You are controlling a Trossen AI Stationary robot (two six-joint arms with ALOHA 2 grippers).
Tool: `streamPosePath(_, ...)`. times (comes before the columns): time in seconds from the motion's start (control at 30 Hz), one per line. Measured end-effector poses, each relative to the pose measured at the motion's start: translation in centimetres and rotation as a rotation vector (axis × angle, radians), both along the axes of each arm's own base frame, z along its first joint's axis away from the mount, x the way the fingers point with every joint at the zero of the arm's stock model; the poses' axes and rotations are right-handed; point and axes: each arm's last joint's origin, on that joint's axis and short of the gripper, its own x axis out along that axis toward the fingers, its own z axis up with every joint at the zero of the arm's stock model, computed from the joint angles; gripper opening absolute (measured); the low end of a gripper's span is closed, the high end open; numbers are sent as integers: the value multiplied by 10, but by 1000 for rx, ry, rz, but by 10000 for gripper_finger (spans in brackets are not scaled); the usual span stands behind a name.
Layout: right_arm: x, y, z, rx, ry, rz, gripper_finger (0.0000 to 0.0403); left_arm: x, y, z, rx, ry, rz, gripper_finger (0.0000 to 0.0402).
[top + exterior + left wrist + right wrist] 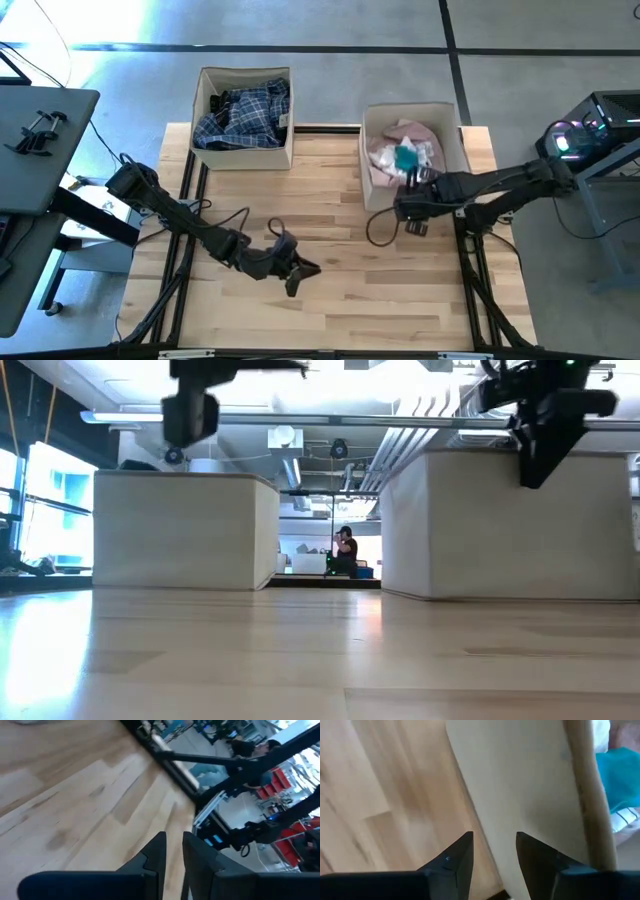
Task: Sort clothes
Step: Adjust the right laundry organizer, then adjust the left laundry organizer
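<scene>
Table [330, 300]: one pale wooden top, seen from above; clock directions below are read on that overhead view from the table's middle.
Boxes: two beige fabric boxes at the far edge; the left box [244, 152] at about 11 o'clock, the right box [372, 190] at about 1 o'clock.
Left box contents: one blue-white plaid shirt [245, 115] heaped inside, with one dark garment [222, 102] showing at its far left corner.
Right box contents: one pale pink shirt [412, 135] bunched inside, with one patch of teal sock [406, 157] on top; white striped fabric shows beside the teal in the right wrist view, but how many socks there are cannot be told.
Loose clothes on the table: none counted; every garment in view lies in a box.
Arms: two.
Left gripper [303, 272]: over bare wood at about 7 o'clock, well apart from both boxes; its two fingers [154, 854] stand close together with only a thin slit between them, empty.
Right gripper [408, 183]: at about 2 o'clock, at the near wall of the right box; its two fingers [454, 856] are parted with a clear gap, nothing between them, the box wall right before them.
Room behind: one person [345, 548], far off, seen between the two boxes from table height.
</scene>
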Motion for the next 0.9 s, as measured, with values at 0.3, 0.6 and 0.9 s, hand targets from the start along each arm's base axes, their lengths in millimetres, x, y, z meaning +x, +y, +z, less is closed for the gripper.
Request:
streamPosePath(0.3, 11, 15, 62, 203, -250, -55, 137, 7, -9, 50, 140, -29, -170, 27)
streamPosePath(0.6, 47, 35, 125, 226, -887, 46, 137, -38, 22, 135, 457, 216, -204, 9)
streamPosePath(0.9, 95, 49, 125, 280, -1157, 3, 137, -117, 107, 181, 815, 492, 115, 17)
